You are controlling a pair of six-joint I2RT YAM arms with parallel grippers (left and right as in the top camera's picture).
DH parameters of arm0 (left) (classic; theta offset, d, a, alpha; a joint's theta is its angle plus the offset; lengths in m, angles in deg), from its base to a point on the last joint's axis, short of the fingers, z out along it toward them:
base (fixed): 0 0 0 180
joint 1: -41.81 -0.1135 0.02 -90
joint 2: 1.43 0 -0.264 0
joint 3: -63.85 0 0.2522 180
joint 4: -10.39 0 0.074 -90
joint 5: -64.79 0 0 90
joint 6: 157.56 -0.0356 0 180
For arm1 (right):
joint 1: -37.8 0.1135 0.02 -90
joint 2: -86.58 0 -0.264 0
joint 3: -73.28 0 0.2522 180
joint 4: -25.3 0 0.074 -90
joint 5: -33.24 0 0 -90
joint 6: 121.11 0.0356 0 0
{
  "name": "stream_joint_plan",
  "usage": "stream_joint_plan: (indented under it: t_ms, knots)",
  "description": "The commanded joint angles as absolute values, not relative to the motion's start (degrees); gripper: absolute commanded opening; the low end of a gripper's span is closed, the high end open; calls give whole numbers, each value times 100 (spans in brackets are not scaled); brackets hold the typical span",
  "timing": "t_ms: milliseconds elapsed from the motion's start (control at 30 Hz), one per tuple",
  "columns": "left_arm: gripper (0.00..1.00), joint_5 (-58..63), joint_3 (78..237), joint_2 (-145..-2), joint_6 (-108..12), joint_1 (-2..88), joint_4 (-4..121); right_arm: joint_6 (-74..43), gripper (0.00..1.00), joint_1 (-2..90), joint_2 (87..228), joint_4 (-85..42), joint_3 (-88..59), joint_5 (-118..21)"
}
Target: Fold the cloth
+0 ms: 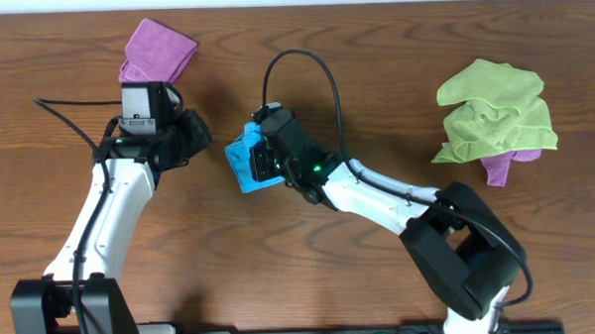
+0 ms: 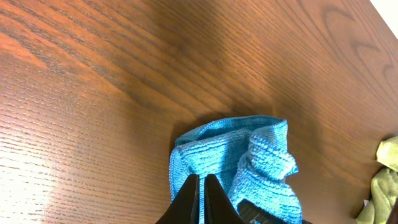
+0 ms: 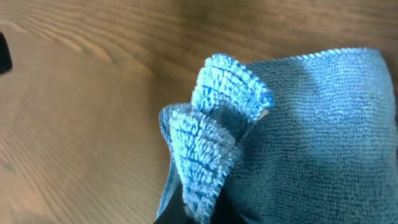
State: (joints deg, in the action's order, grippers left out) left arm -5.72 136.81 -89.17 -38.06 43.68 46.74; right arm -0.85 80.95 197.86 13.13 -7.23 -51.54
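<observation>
A small blue cloth (image 1: 242, 161) lies bunched on the wooden table near the middle. My right gripper (image 1: 262, 160) is shut on it; in the right wrist view a raised fold of the blue cloth (image 3: 311, 124) is pinched between the right fingers (image 3: 202, 208). My left gripper (image 1: 203, 137) sits just left of the cloth, fingers shut and empty. In the left wrist view the closed left fingertips (image 2: 202, 186) point at the blue cloth (image 2: 249, 155), which is crumpled with one end standing up.
A folded purple cloth (image 1: 155, 51) lies at the back left behind the left arm. A crumpled green cloth (image 1: 494, 111) on top of a purple one (image 1: 504, 166) lies at the right; its edge shows in the left wrist view (image 2: 385, 177).
</observation>
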Motion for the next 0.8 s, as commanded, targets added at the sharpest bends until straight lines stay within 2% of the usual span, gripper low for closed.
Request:
stream_joint_plan:
  t_ms: [0,100,133,167,200,267,400,500,533,600,667,767]
  knots:
    - [6,-612,13758,-8849,-3955,4331,4712,14,3,8150,19944,1448,-858,-5275]
    - [6,-614,13758,-8849,-3970,4331,4731,14,26,8187,19946,1588,-865,-5240]
    - [6,-618,13758,-8849,-3979,4331,4731,12,42,8215,19944,1640,-891,-5150]
    - [6,-618,13758,-8847,-3996,4329,4731,14,53,8244,19942,1653,-928,-5041]
    - [6,-618,13758,-8847,-4018,4322,4731,12,59,8270,19928,1647,-987,-4864]
    - [6,-632,13758,-8832,-4020,4296,4729,14,65,8299,19928,1643,-1125,-4551]
    - [6,-621,13758,-8775,-4018,4156,4733,9,67,8290,19848,1503,-1367,-4628]
    - [18,-592,13758,-8648,-4014,3975,4806,-183,73,8196,19662,1122,-1498,-5161]
    - [29,-570,13758,-8587,-4016,3927,4862,-305,76,8146,19583,934,-1531,-5294]
    - [40,-572,13758,-8506,-4016,3889,4952,-434,80,8034,19448,652,-1549,-5395]
    - [49,-570,13758,-8456,-4016,3881,5009,-565,99,7883,19271,349,-1549,-5399]
    - [71,-494,13758,-8454,-4014,3881,5050,-762,99,7713,19043,-49,-1549,-5436]
